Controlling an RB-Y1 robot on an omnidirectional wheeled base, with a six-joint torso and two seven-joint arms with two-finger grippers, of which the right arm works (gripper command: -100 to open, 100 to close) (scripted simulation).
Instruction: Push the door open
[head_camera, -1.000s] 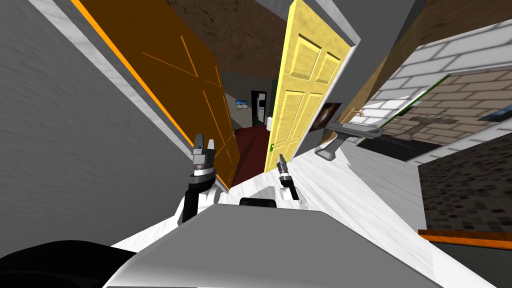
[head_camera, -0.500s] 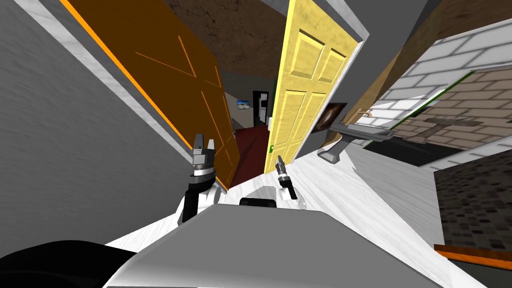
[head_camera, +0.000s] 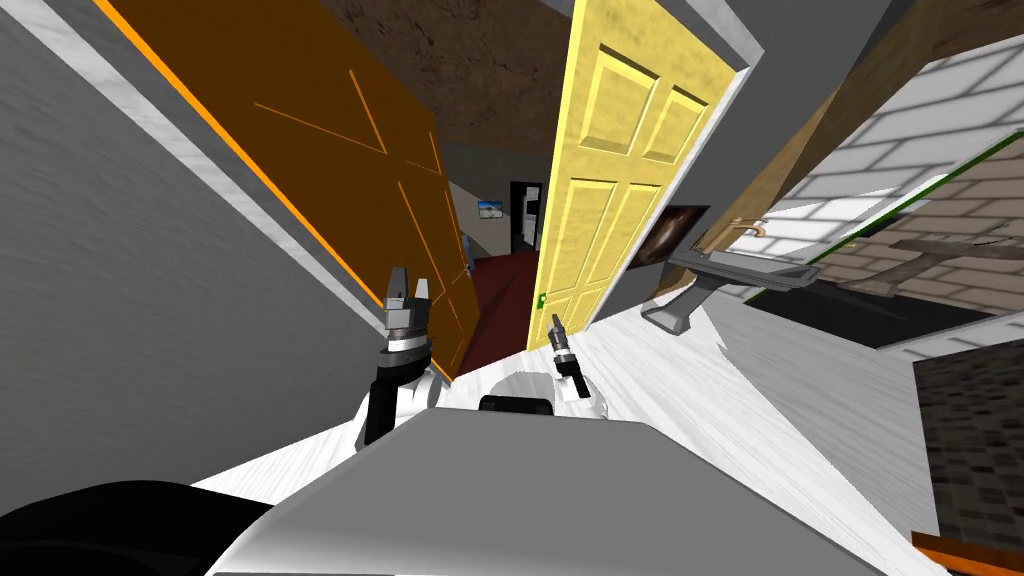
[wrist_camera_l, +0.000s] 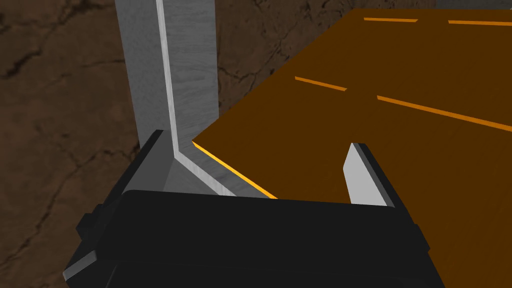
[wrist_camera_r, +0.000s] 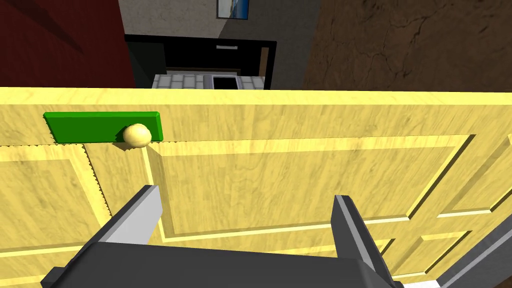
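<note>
Between two open doors, the right tool (wrist_camera_r: 245, 192) faces the yellow door (wrist_camera_r: 300, 165), fingers spread wide and holding nothing, near a pale knob (wrist_camera_r: 137, 135) on a green plate (wrist_camera_r: 85, 126). The yellow door stands ajar on the robot's right. The left tool (wrist_camera_l: 256, 140), likewise open and empty, hangs beside an orange door (wrist_camera_l: 400, 140).

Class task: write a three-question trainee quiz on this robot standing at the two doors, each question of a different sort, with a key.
1. Fill in: the round pale yellow knob on the yellow panelled wooden door sits against a ____ rectangular plate.
2. True or false: the right claw is shut on that knob.
3. The left claw points at: A a sink, B the dark orange flat door, C a window.
Key: 1 green; 2 false; 3 B.
</note>
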